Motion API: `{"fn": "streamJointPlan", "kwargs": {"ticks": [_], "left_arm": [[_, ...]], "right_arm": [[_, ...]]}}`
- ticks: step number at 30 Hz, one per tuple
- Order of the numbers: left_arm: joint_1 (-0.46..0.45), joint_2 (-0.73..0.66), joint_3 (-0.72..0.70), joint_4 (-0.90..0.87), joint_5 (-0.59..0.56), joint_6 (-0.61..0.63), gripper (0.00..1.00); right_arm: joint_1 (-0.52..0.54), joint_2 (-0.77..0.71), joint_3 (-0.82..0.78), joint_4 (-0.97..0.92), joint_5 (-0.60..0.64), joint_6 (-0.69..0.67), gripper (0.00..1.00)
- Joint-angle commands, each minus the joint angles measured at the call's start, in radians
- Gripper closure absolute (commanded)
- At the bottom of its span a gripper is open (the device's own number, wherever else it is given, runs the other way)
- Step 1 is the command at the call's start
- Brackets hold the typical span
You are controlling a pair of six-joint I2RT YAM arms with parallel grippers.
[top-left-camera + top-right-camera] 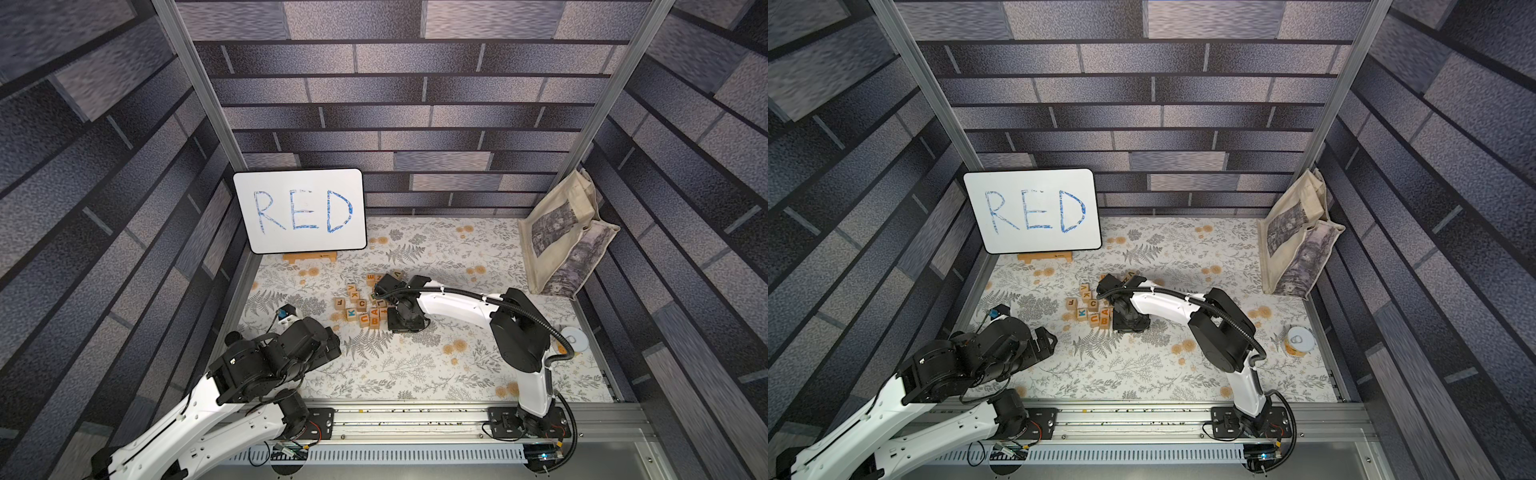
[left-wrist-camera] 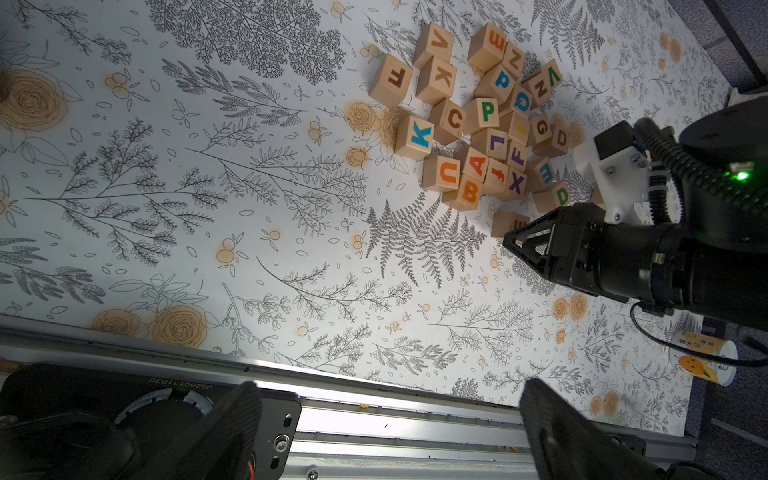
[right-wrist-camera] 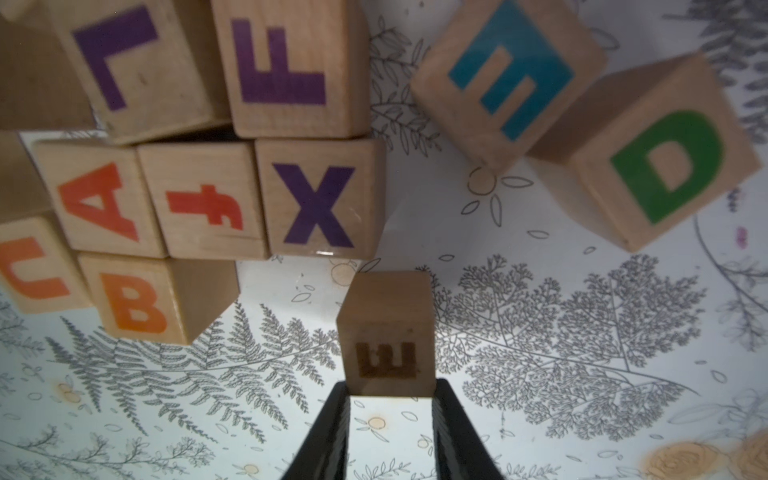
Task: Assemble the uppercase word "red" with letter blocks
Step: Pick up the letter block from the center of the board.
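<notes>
Your right pincer (image 3: 390,392) is clamped on a small wooden E block (image 3: 388,332). Its two dark fingers press against opposite sides of the cube, and the face with the brownish E is turned toward the wrist camera. In the left wrist view you can see the same pincer reaching in low over the tabletop (image 2: 208,187), with that cube at its tip. I cannot tell whether the cube rests on the flowered cover or is raised off it. It stands just apart from the pile of letter blocks (image 2: 478,124), on the side nearer the arms' bases. Its closest neighbours are the purple X block (image 3: 320,203) and the orange B block (image 3: 133,307), and neither touches it. On its other side the green D block (image 3: 665,170) lies right beside a blue E block (image 3: 507,79). Your left pincer (image 2: 388,390) gapes wide with nothing between its fingers. It hangs over the near edge of the tabletop by the metal rail (image 2: 395,419), well apart from the pile. In both top views the pile sits mid-tabletop, partly hidden under the right arm. A white board (image 1: 299,210) with RED in blue handwriting leans at the far left corner, and a cloth bag (image 1: 561,241) stands at the far right.
</notes>
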Motion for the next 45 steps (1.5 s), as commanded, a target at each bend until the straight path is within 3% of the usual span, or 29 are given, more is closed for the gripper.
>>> {"fn": "streamJointPlan", "kwargs": {"ticks": [1, 4, 6, 25, 45], "left_arm": [[0.012, -0.011, 0.009, -0.025, -0.011, 0.016, 0.00], [0.019, -0.007, 0.010, -0.016, -0.001, 0.027, 0.00], [0.023, -0.003, 0.010, -0.010, 0.003, 0.036, 0.00], [0.069, 0.074, 0.032, 0.085, 0.041, 0.145, 0.00], [0.140, 0.207, 0.087, 0.180, 0.109, 0.332, 0.00]], "right_arm": [[0.008, 0.048, 0.026, -0.061, 0.043, 0.017, 0.74], [0.008, 0.050, 0.047, -0.097, 0.057, 0.015, 0.85], [0.008, 0.041, 0.056, -0.114, 0.063, 0.016, 0.86], [-0.038, -0.064, 0.100, -0.189, 0.028, 0.133, 0.86], [-0.146, -0.112, 0.135, -0.259, 0.024, 0.377, 0.90]]}}
